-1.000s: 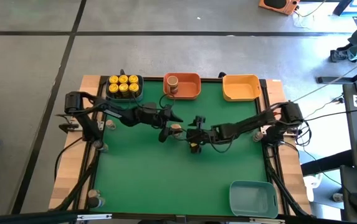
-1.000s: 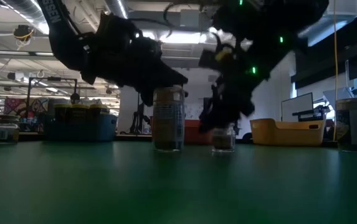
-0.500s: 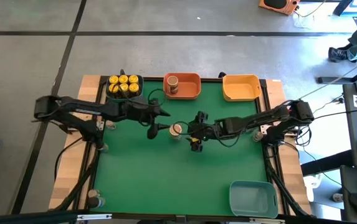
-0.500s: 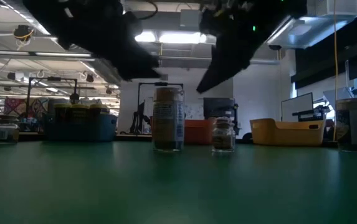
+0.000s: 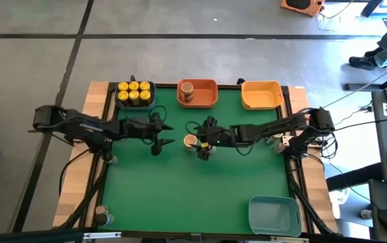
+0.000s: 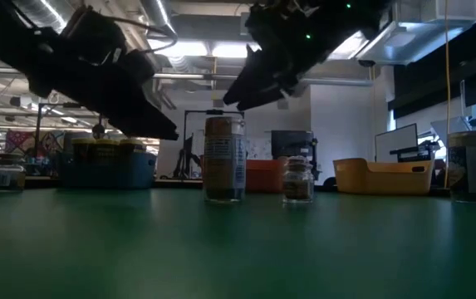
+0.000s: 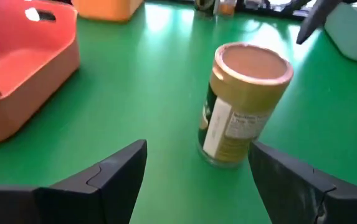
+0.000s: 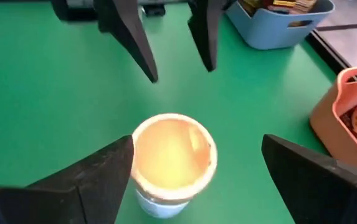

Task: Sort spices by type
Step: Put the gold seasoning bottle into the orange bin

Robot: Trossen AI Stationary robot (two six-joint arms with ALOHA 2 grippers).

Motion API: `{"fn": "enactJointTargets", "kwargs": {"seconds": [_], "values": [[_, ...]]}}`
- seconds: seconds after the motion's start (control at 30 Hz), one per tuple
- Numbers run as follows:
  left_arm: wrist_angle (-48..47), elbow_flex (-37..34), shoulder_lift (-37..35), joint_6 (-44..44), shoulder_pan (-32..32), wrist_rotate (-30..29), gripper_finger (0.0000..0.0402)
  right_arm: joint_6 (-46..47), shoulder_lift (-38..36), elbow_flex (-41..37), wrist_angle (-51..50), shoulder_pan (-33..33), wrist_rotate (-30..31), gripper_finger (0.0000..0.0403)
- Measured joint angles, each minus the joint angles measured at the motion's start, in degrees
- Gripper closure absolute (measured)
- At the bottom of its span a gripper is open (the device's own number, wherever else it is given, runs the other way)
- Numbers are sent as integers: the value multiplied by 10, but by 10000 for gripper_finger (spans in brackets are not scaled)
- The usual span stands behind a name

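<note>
Stood upright near the middle of the high view, on the green table (image 5: 179,196): a tan-lidded jar (image 5: 190,141), gold-labelled and touched by nothing. Seen just to its lower right, partly under the right arm: a tiny jar (image 5: 204,152), likewise upright in the low view and set a little apart.

Hung left of the tan-lidded jar in the high view: the left gripper (image 5: 167,133), fingers spread, holding nothing, raised off the table in the low view. Framed the jar between both dark fingers in the left wrist view, without contact.

Hovered just right of and above the same jar: the right gripper (image 5: 197,133), fingers also spread and empty. Looked down on the pale lid in the right wrist view, with a finger to each side of it and clear of it.

Lined along the upper edge of the high view: a dark bin (image 5: 150,102) at upper left packed with six yellow-lidded jars (image 5: 134,90), an orange bin (image 5: 212,96) at centre holding one more tan-lidded jar (image 5: 187,89), and a yellow bin (image 5: 261,95) at upper right. Placed at lower right: a blue bin (image 5: 274,214).
</note>
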Motion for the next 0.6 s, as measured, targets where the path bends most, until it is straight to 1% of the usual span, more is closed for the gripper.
{"fn": "enactJointTargets", "kwargs": {"seconds": [0.1, 0.17, 0.37, 0.43, 0.5, 0.6], "values": [[71, -21, 26, 5, 0, 0, 123, 2, 21, 0, 40, -1, -1, 52], [102, -18, 49, 7, 0, 0, 123, 2, 32, -1, 39, -1, -1, 52], [130, -15, 94, -1, 0, 0, 123, 12, 56, 1, 67, -1, -1, 52], [139, -8, 111, -6, 0, 0, 123, 12, 58, -1, 62, -1, -1, 52], [140, -9, 119, -7, 0, 0, 123, 12, 66, 1, 76, -1, -1, 52], [142, -7, 127, -8, 0, 0, 123, 13, 73, -1, 67, -1, -1, 52]]}}
